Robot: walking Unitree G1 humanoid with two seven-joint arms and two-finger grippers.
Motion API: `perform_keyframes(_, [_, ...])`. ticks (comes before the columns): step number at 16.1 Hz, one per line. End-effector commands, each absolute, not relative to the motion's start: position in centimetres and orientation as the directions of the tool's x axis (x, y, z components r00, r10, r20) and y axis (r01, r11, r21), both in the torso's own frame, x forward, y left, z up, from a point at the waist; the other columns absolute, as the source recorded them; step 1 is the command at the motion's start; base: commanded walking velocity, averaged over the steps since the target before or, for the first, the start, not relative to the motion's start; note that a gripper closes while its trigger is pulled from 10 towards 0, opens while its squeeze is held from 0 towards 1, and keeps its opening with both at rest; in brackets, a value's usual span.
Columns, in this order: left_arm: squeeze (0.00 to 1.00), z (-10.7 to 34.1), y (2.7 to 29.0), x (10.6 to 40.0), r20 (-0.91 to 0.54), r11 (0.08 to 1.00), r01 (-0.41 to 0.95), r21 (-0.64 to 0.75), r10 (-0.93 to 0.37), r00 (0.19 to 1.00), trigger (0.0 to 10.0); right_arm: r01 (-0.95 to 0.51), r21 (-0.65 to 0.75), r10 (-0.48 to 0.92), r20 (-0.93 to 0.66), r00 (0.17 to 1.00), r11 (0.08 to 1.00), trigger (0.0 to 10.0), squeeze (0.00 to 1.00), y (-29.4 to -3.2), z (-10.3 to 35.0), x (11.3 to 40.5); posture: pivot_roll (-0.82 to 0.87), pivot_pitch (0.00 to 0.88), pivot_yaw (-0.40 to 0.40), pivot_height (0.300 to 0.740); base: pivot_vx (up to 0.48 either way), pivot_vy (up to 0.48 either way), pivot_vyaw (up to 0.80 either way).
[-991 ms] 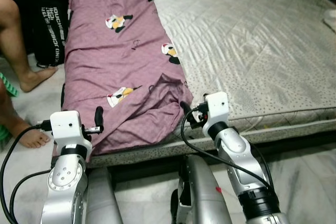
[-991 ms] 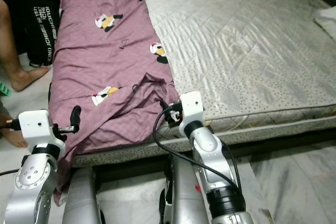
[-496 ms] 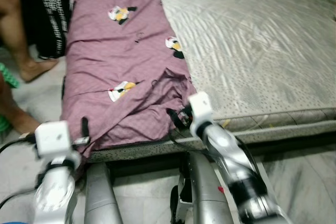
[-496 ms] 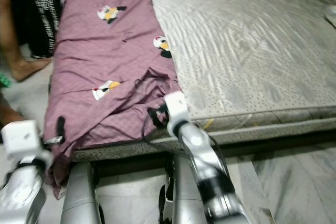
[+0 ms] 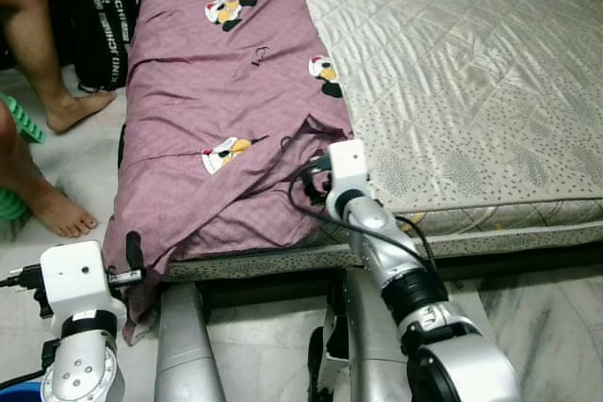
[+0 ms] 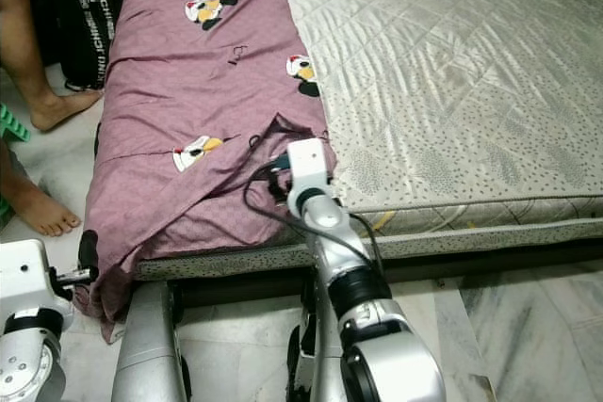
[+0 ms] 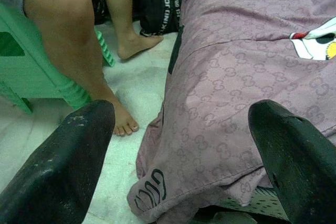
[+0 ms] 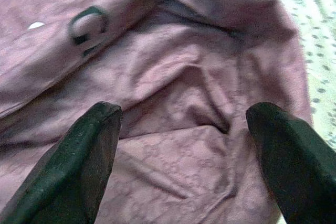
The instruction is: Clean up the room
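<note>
Since a second ago we have drawn our left gripper back and low, off the bed's corner, while our right gripper has pushed forward onto the purple sheet. Both sets of fingers stand spread wide, holding nothing. We judge the right hovers over the bunched fold at the sheet's edge to take it and straighten it across the bare mattress. Beside the bed, a person's feet, a green stool and a black bag crowd the left gripper's side.
</note>
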State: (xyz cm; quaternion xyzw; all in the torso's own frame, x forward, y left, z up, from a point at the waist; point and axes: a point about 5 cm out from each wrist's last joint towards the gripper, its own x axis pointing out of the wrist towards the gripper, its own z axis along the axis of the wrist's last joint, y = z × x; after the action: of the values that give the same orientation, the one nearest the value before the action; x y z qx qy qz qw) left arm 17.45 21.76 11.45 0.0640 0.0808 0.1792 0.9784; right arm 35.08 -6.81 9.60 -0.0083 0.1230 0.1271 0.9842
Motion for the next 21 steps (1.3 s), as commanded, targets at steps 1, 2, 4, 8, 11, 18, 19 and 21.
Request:
perform_keyframes(1, [0.00,11.7,21.6,17.3,-0.139,0.929,-0.337,0.152,0.357,0.924,10.0,-0.226,0.014,0.223,-0.236,0.946,0.974,10.0,0.00,-7.2,9.6,35.3,0.22,0.200,-0.090,0.524,0.000,0.000,0.00])
perform_keyframes(2, [0.00,11.7,21.6,17.4,-0.142,0.931,-0.333,0.148,0.353,0.925,10.0,-0.194,0.006,0.189,-0.260,0.947,0.981,10.0,0.00,-8.0,9.1,35.4,0.22,0.198,-0.090,0.524,0.000,0.000,0.00])
perform_keyframes(4, [0.00,11.9,21.4,17.9,-0.134,0.937,-0.323,0.135,0.340,0.931,10.0,-0.154,0.071,0.169,-0.342,0.924,0.985,10.0,0.00,-9.0,8.0,35.3,0.21,0.194,-0.088,0.524,0.000,0.000,0.00])
perform_keyframes(8, [0.00,11.9,21.4,18.0,-0.133,0.937,-0.321,0.137,0.339,0.932,10.0,-0.095,-0.033,0.081,-0.291,0.953,0.995,10.0,0.00,-10.9,8.5,35.7,0.21,0.183,-0.085,0.524,0.000,0.000,0.00])
perform_keyframes(11, [0.00,12.1,21.5,18.3,-0.124,0.940,-0.317,0.125,0.331,0.935,10.0,0.136,-0.044,-0.143,-0.321,0.936,0.990,10.0,0.00,-15.4,7.5,35.2,0.22,0.176,-0.086,0.524,0.000,0.000,0.00])
perform_keyframes(18, [0.00,12.3,21.1,18.9,-0.108,0.955,-0.283,0.093,0.293,0.950,10.0,-0.004,0.024,0.011,-0.318,0.948,1.000,10.0,0.00,-15.6,6.9,34.5,0.21,0.158,-0.078,0.524,0.000,0.000,0.00])
perform_keyframes(19, [0.00,12.4,21.1,19.0,-0.106,0.956,-0.278,0.090,0.287,0.952,10.0,-0.064,0.019,0.066,-0.339,0.939,0.998,10.0,0.00,-15.3,6.6,34.2,0.21,0.157,-0.077,0.524,0.000,0.000,0.00])
perform_keyframes(21, [0.00,12.4,21.1,19.1,-0.103,0.959,-0.271,0.082,0.279,0.955,10.0,-0.145,0.049,0.153,-0.329,0.932,0.988,10.0,0.00,-14.5,6.4,34.0,0.21,0.160,-0.073,0.524,0.000,0.000,0.00])
